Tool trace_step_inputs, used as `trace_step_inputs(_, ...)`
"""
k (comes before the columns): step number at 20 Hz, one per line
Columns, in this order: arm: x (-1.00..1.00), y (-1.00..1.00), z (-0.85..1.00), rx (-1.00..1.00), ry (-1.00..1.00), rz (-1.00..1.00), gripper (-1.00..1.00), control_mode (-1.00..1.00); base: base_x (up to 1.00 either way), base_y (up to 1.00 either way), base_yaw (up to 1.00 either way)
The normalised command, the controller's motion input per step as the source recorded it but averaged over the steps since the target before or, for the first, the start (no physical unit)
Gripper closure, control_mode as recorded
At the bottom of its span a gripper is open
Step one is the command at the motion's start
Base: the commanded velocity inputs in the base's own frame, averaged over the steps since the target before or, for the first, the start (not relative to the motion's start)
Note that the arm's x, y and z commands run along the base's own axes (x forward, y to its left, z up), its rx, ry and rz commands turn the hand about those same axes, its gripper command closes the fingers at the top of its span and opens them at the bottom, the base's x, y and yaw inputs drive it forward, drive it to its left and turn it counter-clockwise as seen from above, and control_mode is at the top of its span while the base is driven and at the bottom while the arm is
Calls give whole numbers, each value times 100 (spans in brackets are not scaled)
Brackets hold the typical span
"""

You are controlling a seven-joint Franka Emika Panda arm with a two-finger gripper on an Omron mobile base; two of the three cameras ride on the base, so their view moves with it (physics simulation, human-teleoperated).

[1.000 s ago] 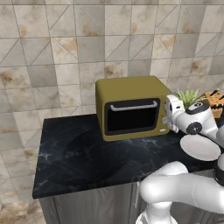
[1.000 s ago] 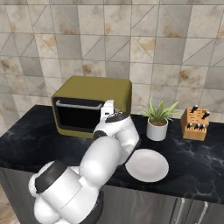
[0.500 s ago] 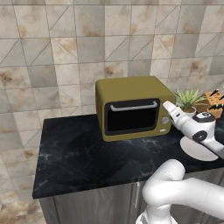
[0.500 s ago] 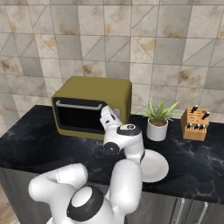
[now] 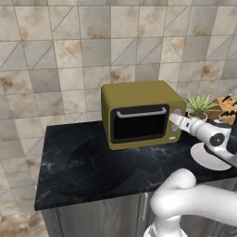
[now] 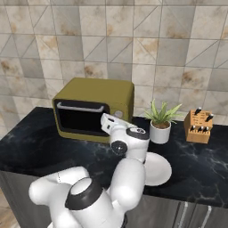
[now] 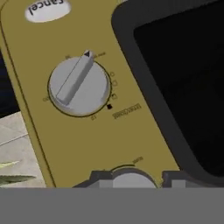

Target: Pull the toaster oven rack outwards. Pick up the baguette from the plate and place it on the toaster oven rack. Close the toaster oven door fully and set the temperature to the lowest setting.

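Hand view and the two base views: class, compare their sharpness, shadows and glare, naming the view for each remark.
Hand view: close to the toaster oven, the grey knob is crisp but the small print around it is smeared; the door glass is flat black, no glare. Left base view: soft, even light, a faint shadow under the oven. Right base view: the black counter shows dull marbling, no sharp highlights.

One toaster oven (image 5: 141, 113), one plate (image 6: 156, 168), one plant (image 6: 160, 120).
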Motion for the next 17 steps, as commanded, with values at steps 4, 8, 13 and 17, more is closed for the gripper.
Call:
trace_step_inputs(4, 0, -24, -59, -70, 0, 53, 100, -100, 0, 0, 0)
trace_step_inputs(8, 0, -26, -54, -70, 0, 53, 100, -100, 0, 0, 0)
trace_step_inputs(13, -1, -21, -48, -70, 0, 51, 100, -100, 0, 0, 0)
trace_step_inputs(17, 0, -17, -32, -68, 0, 51, 100, -100, 0, 0, 0)
